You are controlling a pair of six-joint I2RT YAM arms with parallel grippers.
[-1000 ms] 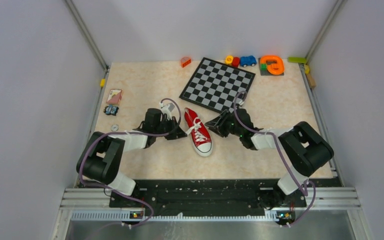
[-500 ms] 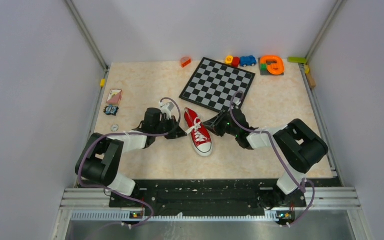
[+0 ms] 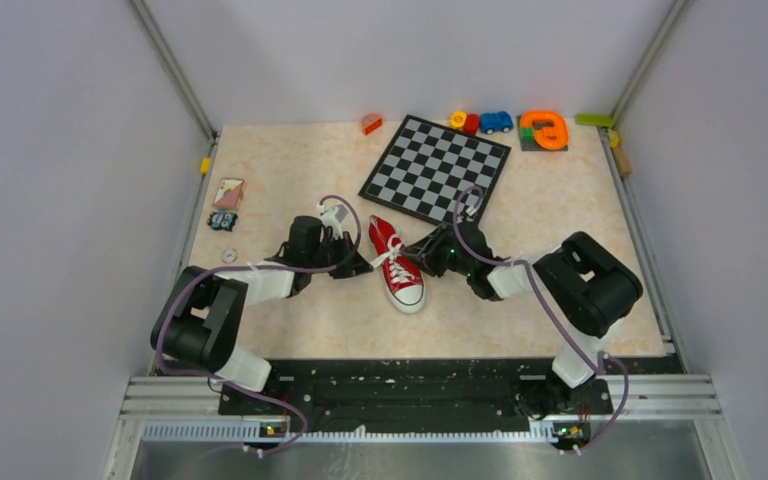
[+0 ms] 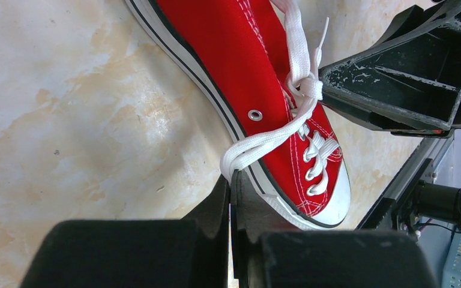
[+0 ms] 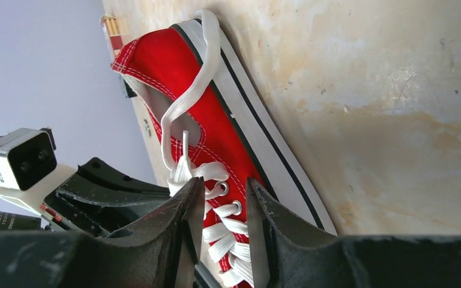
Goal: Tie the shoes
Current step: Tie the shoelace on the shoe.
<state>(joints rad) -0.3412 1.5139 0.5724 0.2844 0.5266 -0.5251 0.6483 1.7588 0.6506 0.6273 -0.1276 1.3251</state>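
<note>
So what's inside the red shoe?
Inside the red shoe only pale lining shows, with a white lace looped across the opening. Farther toward the toe is covered by canvas and laces.

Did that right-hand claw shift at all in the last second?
Yes. The right gripper has slid left, toward the red shoe; its arm now sits further left below the fixed checkerboard.

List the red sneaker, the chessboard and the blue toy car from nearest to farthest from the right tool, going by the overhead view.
1. red sneaker: right beside the right tool, on its left, mid-table.
2. chessboard: farther back, its near corner just behind the tool.
3. blue toy car: at the table's far edge, beyond the chessboard.
</note>
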